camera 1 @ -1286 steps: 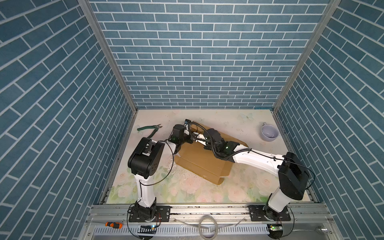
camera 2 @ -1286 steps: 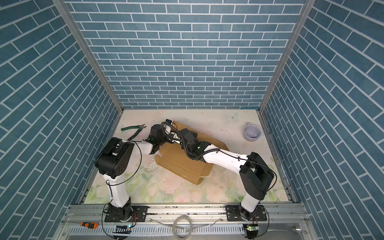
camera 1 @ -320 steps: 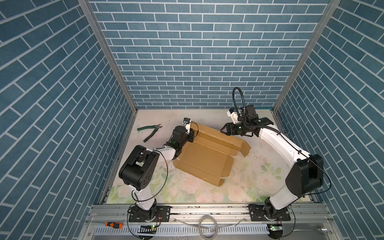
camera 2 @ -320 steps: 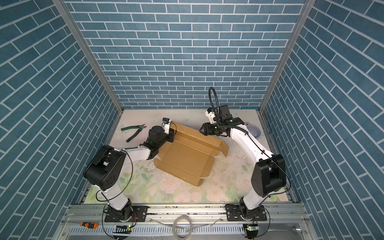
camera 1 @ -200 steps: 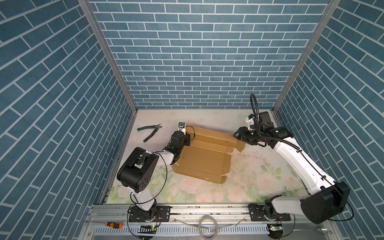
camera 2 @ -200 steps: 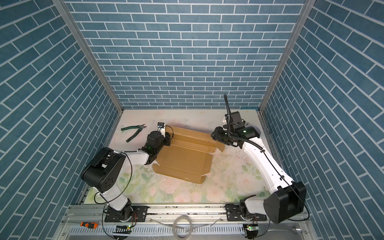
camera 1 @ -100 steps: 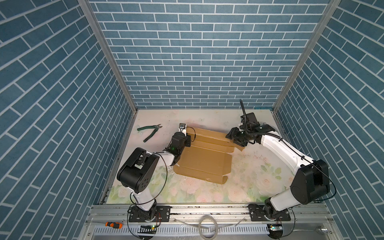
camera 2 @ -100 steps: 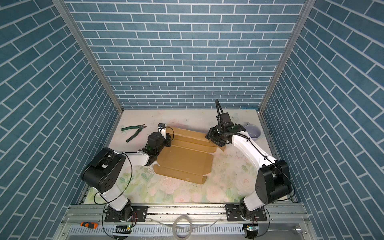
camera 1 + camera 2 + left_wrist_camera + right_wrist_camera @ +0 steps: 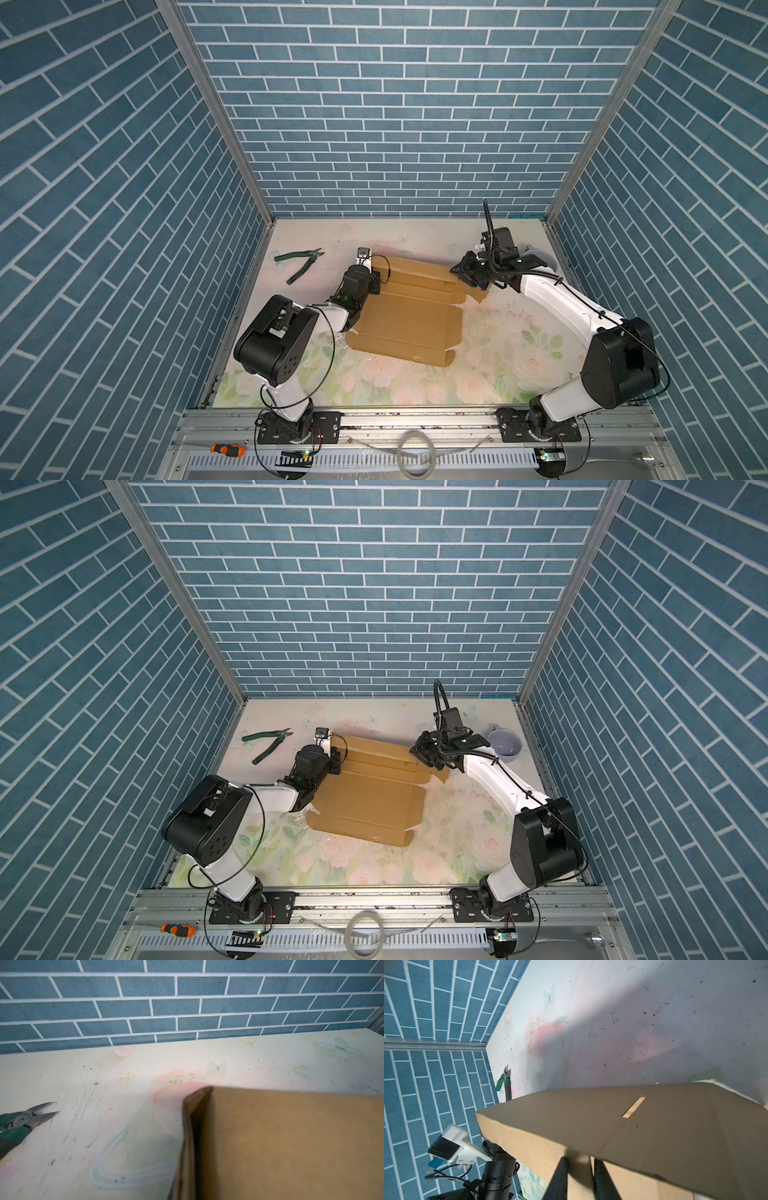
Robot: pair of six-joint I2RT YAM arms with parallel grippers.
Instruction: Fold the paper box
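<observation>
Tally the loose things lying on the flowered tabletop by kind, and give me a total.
paper box: 1
green-handled cutters: 1
lilac cup: 1
Total: 3

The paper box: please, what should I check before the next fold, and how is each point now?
- Hold of left gripper on paper box, left edge: ok, shut on it.
- Hold of right gripper on far right corner: cannot tell; its fingers stand at the raised edge.
- Near part of box flat on table: ok.
- Green cutters apart from box: ok.
- Lilac mug apart from box: ok.
</observation>
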